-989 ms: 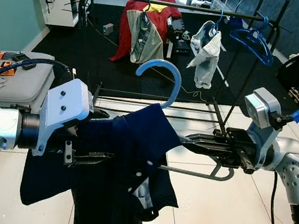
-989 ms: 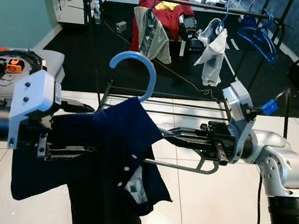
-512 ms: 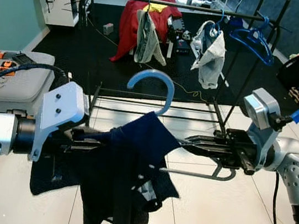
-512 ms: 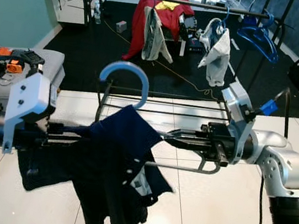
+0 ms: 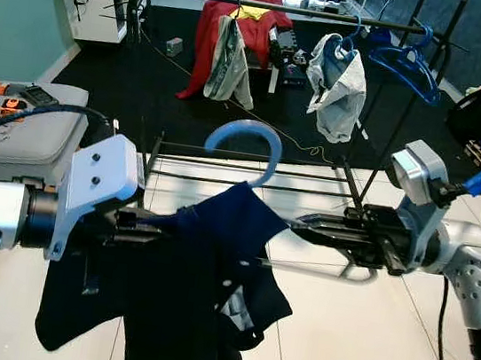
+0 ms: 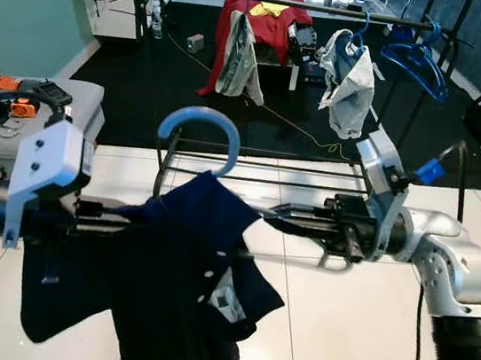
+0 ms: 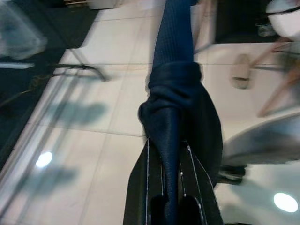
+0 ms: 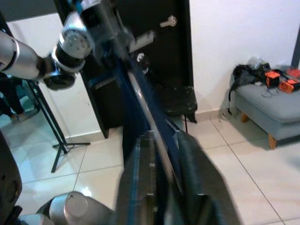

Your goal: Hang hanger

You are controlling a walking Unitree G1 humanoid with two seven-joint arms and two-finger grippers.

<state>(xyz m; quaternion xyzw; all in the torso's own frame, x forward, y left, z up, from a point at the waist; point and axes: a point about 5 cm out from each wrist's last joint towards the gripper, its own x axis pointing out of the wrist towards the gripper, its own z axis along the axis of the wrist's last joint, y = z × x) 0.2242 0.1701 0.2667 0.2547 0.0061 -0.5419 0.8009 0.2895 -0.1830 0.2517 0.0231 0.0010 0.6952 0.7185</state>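
While left pincer [image 5: 149, 225] pinches shirt [image 5: 207, 292], right pincer [image 5: 301, 227] clamps hanger [image 5: 244, 140].

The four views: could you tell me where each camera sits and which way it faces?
Left eye, right eye: on the head, looking forward and down at the navy shirt on the blue hanger; both arms show.
Left wrist: along the left gripper, shut on the shirt.
Right wrist: along the right gripper, shut on the hanger.
Shared: shirt and hanger.
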